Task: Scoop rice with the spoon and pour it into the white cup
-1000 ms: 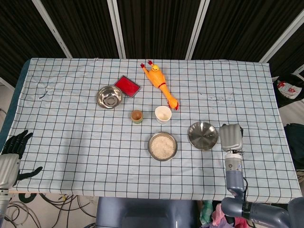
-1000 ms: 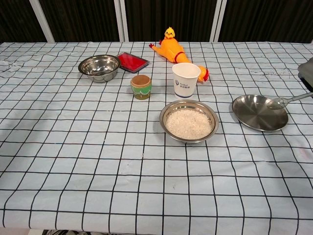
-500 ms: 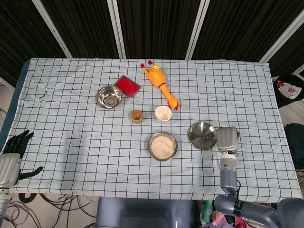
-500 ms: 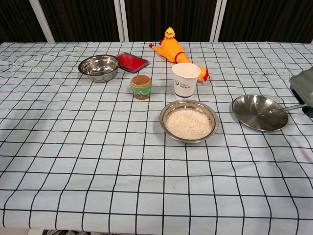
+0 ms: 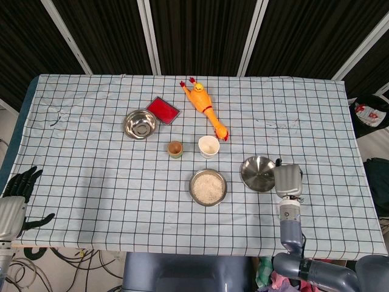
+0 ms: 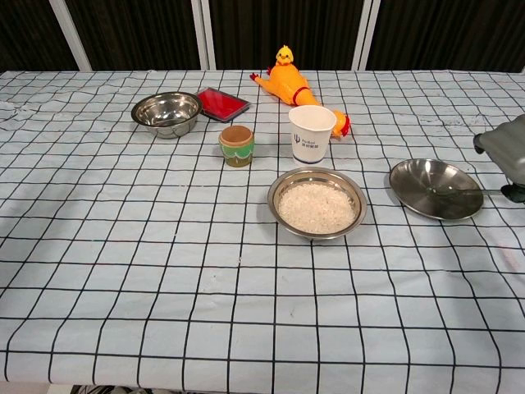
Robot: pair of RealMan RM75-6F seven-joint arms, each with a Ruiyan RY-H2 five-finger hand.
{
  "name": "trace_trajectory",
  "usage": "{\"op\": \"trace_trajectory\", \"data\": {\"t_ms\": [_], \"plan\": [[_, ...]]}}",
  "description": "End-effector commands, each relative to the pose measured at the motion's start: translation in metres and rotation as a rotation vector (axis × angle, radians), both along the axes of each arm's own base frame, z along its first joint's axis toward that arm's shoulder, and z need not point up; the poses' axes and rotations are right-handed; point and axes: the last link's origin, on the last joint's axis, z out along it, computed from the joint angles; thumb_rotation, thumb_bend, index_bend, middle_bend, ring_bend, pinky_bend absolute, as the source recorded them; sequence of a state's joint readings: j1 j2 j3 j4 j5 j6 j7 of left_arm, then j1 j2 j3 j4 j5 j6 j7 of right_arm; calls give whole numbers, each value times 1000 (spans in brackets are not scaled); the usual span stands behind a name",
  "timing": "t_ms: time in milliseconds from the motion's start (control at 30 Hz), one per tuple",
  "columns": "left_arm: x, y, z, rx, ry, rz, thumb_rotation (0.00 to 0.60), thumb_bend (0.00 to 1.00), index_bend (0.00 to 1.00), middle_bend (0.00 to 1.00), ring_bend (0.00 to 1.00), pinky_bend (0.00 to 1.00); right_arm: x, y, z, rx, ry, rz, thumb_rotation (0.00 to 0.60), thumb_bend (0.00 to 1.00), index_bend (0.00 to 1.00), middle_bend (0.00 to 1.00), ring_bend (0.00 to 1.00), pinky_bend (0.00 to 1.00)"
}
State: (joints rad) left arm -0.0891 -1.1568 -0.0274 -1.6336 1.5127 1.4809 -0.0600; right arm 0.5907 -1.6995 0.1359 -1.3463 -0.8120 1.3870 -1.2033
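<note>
Dark slatted panels stood behind the worktop, which was covered by a pale cloth with a black grid. Three round metal vessels lay on it: one empty steel bowl toward the far left, one bowl of rice near the middle, and one shallow empty pan to the right of the rice. One white cup stood upright just beyond the rice bowl, with one small brown pot to its left. One red flat box lay beside the steel bowl, and one yellow rubber chicken stretched from behind the cup toward the far edge.

One spoon lay with its bowl end inside the pan and its handle running out over the right rim toward the right hand. That hand sat just beside the pan's right edge, its back to the head camera; whether its fingers were closed on the handle could not be told from either view. The left hand hung off the worktop's near left corner, fingers spread and holding nothing.
</note>
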Motion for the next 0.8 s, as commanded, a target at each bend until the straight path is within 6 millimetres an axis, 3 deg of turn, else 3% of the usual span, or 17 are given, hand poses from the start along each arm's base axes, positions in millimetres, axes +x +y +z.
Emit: {"op": "trace_trajectory", "data": {"t_ms": [33,133,200,233,300,367,467,567,800], "plan": [[0,0,0,1,1,-1,600,16,0,0,0,0,2,5,4,0,-10,14,600,283,147,1000,1000,1000],[0,-1,0,3,2,-3,600,16,0,0,0,0,5,11,13,-5,-31,40,600,279,112,977,1000,994],[0,-1,1,5,4,-5,600,16,0,0,0,0,6,19,25,-15,-52,85,600,276,78,884,959,936],[-1,-1,1,5,6,-5,600,16,0,0,0,0,6,23,32,-19,-59,111,600,274,58,793,891,868],[-1,-2,1,5,13,-8,600,16,0,0,0,0,3,36,50,-25,-82,166,600,268,18,541,650,674],[-1,-2,0,4,23,-9,600,16,0,0,0,0,0,49,65,-25,-126,192,600,249,0,250,334,448],[-2,-2,0,4,50,-12,600,15,0,0,0,0,-6,69,90,-21,-210,218,600,186,0,30,76,275],[-5,-3,0,5,99,-11,600,11,0,0,0,0,-13,87,111,-26,-304,217,600,114,0,0,3,232],[-7,-7,0,24,208,-21,600,0,0,0,0,0,-36,131,150,-35,-457,229,600,55,0,0,0,212]]}}
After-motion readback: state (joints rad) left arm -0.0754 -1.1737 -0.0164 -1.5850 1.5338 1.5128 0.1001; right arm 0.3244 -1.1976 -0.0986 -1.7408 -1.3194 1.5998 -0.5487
